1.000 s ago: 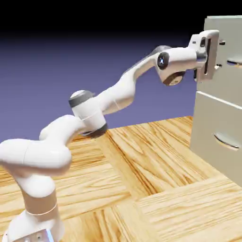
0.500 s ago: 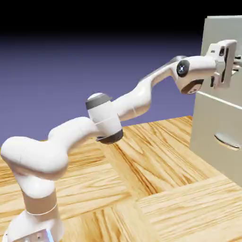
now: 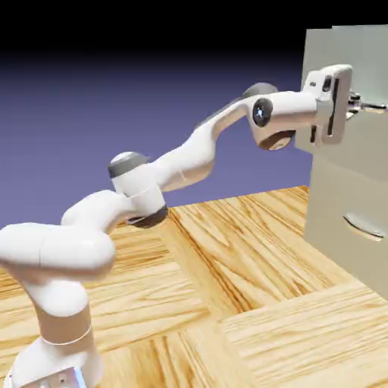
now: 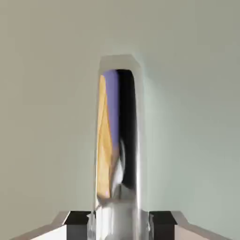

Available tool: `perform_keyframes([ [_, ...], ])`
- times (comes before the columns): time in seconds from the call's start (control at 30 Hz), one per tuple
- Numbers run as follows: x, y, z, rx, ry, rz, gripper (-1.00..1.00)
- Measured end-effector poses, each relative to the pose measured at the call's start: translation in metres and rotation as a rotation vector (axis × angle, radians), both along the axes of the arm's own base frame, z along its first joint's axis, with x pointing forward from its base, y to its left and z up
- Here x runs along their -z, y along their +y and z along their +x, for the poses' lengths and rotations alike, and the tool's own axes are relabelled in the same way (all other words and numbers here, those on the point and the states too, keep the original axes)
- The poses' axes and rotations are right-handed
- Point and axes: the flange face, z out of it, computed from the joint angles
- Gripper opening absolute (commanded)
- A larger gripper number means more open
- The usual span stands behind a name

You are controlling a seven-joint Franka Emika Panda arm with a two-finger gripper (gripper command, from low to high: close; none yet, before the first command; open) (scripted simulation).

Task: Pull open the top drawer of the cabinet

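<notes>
The pulling step is under way: the gripper [image 3: 352,106] is pinching the handle [image 3: 371,107] of the top drawer [image 3: 364,72], and the drawer is standing a little proud of the cabinet [image 3: 341,201], its front jutting past the lower panel [image 3: 326,182]. The next move is calling for a straight draw back toward the robot's base [image 3: 57,364] — the pinch kept firm, the hand level — until the drawer is well open. The drawer front is lying directly ahead of the fingertips, at the exterior view's right. In the hand view the shiny handle is running up the middle, its near end between the two tips, though how deep the grip is sitting is hard to tell.
</notes>
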Motion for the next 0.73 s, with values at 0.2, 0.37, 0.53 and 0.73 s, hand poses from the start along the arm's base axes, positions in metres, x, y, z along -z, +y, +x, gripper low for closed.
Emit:
perform_keyframes([
  [0.2,0.0,0.0,-0.053,0.0,0.0,0.0,-1.0],
  [0.37,0.0,0.0,-0.104,0.0,0.0,0.0,-1.0],
  [0.53,0.0,0.0,-0.16,0.0,0.001,0.0,-1.0],
  [0.73,0.0,0.0,-0.2,-0.001,-0.002,0.0,1.0],
])
